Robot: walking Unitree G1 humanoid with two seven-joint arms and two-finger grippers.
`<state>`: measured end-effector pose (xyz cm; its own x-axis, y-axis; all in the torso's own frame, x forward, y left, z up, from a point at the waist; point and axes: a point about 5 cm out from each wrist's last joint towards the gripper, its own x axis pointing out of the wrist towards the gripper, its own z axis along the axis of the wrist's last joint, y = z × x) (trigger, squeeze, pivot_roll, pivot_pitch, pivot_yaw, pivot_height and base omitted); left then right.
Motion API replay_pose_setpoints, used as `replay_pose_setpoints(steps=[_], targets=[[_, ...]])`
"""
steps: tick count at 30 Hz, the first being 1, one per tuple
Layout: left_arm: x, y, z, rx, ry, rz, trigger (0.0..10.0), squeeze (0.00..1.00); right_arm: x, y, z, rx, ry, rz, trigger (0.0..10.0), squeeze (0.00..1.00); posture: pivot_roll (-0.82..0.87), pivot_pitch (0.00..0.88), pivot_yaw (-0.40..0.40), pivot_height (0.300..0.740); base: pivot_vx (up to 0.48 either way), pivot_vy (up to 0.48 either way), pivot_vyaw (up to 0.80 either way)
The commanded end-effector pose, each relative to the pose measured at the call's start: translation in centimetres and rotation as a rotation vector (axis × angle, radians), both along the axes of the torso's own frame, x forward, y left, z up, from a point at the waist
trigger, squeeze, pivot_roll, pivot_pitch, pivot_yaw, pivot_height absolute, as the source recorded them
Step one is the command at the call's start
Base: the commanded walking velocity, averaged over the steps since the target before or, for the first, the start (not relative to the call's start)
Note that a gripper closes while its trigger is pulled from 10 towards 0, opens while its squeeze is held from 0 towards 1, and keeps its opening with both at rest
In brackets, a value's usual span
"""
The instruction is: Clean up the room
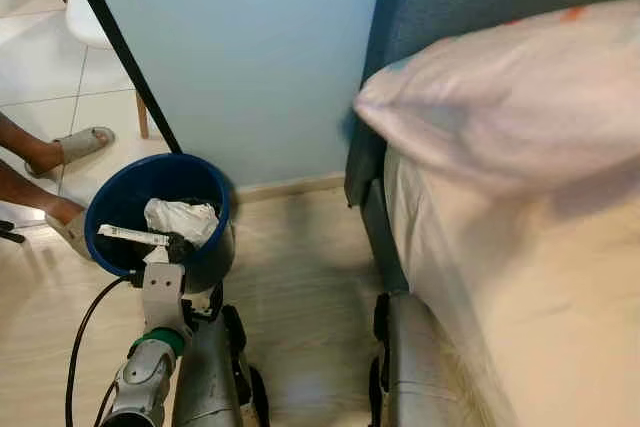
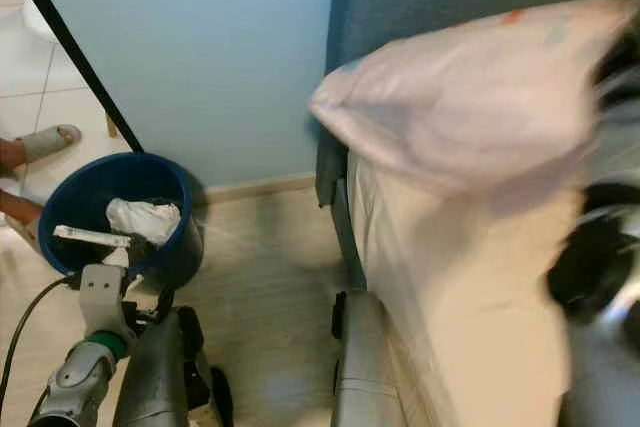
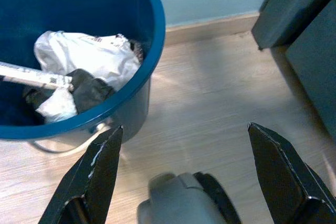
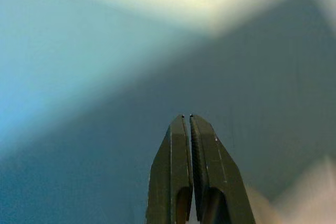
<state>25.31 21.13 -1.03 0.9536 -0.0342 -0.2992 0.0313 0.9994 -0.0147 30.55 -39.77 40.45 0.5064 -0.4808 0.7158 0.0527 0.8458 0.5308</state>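
Left arm hangs low beside the blue bucket (image 1: 125, 209) on the wooden floor (image 1: 300, 277), its left pincer (image 3: 184, 145) spread wide and empty, pointing down past the rim. Crumpled white paper (image 3: 94, 56) lies inside the bucket. Right pincer (image 4: 189, 124) is raised, fingers pressed together, while a blurred white pillow (image 1: 500, 97) swings above the bed (image 1: 540, 307).

The left arm (image 1: 150, 367) is clad in silver, with a green ring at the wrist and a pale grey bracket above it. A black cable (image 1: 85, 332) is looped at its nine o'clock side. Long, black, tapered fingers (image 3: 94, 177) are carried by each gripper.
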Motion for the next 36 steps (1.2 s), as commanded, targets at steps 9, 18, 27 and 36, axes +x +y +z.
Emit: replay_pose_setpoints(steps=[9,18,27,36], targets=[[-1.7,0.2,-1.1,-0.002,0.034,0.008,10.0,0.00,1.8,2.6,-1.3,-0.186,0.057,0.060,0.0,0.00,-0.06,0.174,0.040,0.560,0.000,0.000,0.00],[-2.3,-0.1,-1.6,0.000,0.054,-0.011,10.0,0.00,7.0,8.2,-19.3,-0.029,0.819,0.157,10.0,1.00,-0.06,0.181,0.050,0.560,0.000,0.000,0.00],[-2.8,0.0,-1.8,0.004,0.065,-0.023,10.0,0.00,2.7,1.9,-21.7,0.091,1.034,-0.274,10.0,1.00,-0.07,0.193,0.047,0.560,0.000,0.000,0.00],[-2.9,-0.4,-2.1,-0.005,0.080,-0.038,10.0,0.00,-0.2,0.0,-24.6,0.116,1.193,-0.310,10.0,1.00,-0.11,0.204,0.034,0.560,0.000,0.000,0.00]])
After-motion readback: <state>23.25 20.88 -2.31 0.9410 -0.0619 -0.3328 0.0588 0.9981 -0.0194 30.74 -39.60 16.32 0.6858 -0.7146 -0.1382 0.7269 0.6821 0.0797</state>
